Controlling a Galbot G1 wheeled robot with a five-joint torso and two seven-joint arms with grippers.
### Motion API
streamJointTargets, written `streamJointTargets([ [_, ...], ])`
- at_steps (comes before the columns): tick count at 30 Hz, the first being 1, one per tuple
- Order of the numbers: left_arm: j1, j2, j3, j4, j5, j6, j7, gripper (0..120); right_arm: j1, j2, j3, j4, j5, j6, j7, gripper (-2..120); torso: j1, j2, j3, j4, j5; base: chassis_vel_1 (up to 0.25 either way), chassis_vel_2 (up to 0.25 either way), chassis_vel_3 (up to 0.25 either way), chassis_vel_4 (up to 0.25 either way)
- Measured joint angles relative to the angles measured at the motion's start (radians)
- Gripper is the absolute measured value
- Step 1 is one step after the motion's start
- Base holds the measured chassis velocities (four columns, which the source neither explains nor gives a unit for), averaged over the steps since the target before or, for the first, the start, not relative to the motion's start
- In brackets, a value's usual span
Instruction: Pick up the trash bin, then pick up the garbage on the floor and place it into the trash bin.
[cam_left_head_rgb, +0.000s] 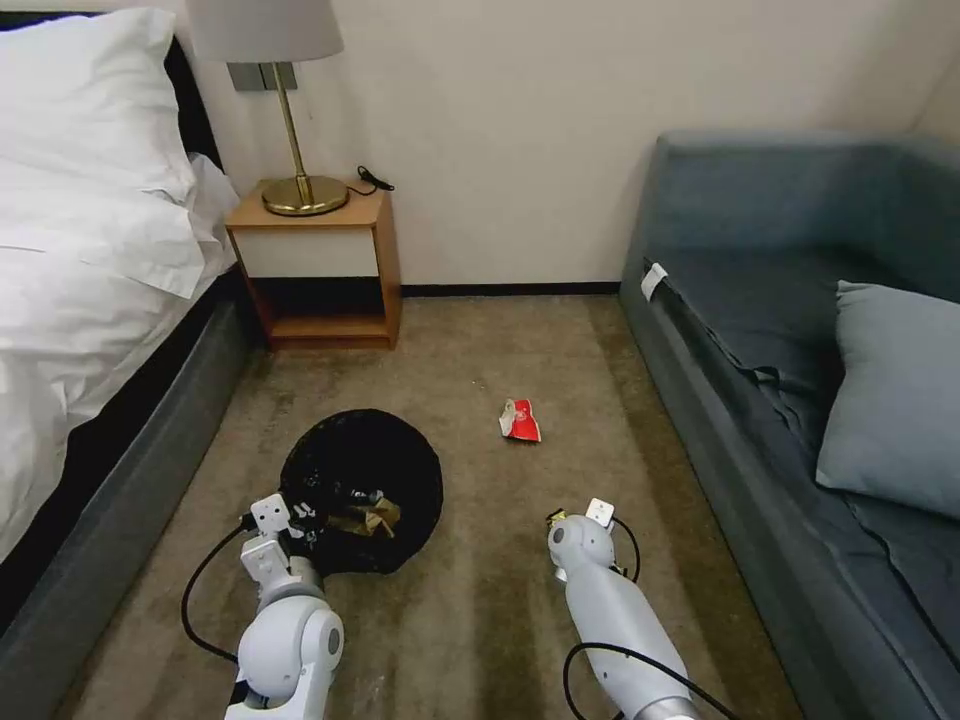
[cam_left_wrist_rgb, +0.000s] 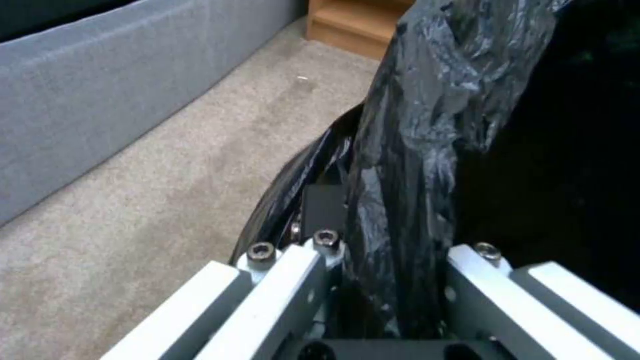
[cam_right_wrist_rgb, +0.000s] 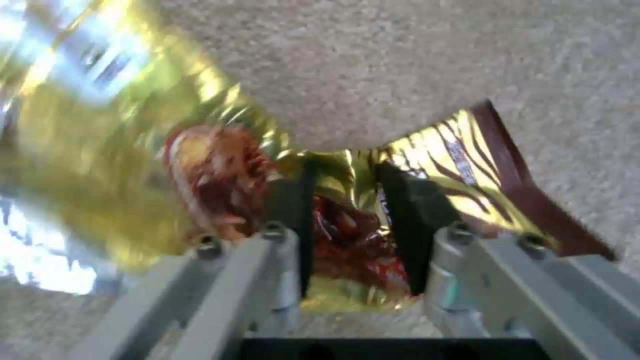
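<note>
Right gripper (cam_right_wrist_rgb: 347, 210) pinches gold snack wrapper (cam_right_wrist_rgb: 200, 165); trash bin (cam_left_head_rgb: 362, 490), rim clamped by left gripper (cam_left_wrist_rgb: 387, 260), sits frame-left of it.

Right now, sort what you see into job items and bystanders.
Job: trash bin, gripped at its bag-lined rim by the left hand; gold snack wrapper, pinched in the right hand; red-and-white wrapper on the carpet.
Just there: bed, nightstand, lamp, sofa, cushion.
</note>
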Motion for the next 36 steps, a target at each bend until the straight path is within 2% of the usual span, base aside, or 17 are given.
streamJointTargets([
  [1,0.0,0.0,0.0,0.0,0.0,0.0,0.0,1,0.0,0.0,0.0,0.0,0.0,0.0,0.0,23,0.0,0.0,0.0,0.0,0.0,0.0,0.0,0.0,0.0],
  [3,-0.001,0.0,0.0,0.0,0.0,0.0,0.0,1,-0.001,-0.001,0.0,-0.002,-0.011,0.003,-0.001,12,0.0,0.0,0.0,0.0001,0.0,0.0,0.0,0.0,0.0],
  [4,-0.001,0.0,0.0,0.0,0.0,0.0,0.0,1,-0.001,-0.001,0.0,-0.002,-0.011,0.003,-0.001,12,0.0,0.0,0.0,0.0001,0.0,0.0,0.0,0.0,0.0],
  [6,-0.002,-0.001,0.0,0.001,0.0,0.0,0.0,1,-0.003,-0.001,-0.001,-0.001,-0.017,0.004,-0.001,2,0.0,0.0,0.0,0.0001,-0.0001,0.0,0.0,0.0,0.0],
  [8,-0.002,-0.001,0.0,0.001,0.0,0.0,0.0,1,-0.004,-0.001,-0.001,0.0,-0.018,0.005,-0.002,0,0.0,0.0,0.0,0.0001,0.0,0.0,0.0,0.0,0.0],
  [14,-0.002,-0.001,0.001,0.001,0.0,0.0,-0.001,1,-0.008,-0.001,-0.003,0.003,-0.049,0.018,-0.012,0,0.0,0.0,0.0,0.0003,0.0002,0.0,0.0,0.0,0.0],
  [31,-0.003,-0.004,0.002,0.003,0.0,-0.001,-0.001,1,-0.043,-0.001,-0.034,0.118,-0.067,0.021,-0.004,0,0.0,0.0,0.0,0.0005,0.0002,0.0,0.0,0.0,0.0],
  [36,-0.005,-0.004,0.003,0.013,0.001,-0.002,-0.001,1,-0.071,-0.001,-0.08,0.262,-0.085,0.059,-0.018,0,0.0,0.0,0.0,0.0004,0.0002,0.0,0.0,0.0,0.0],
])
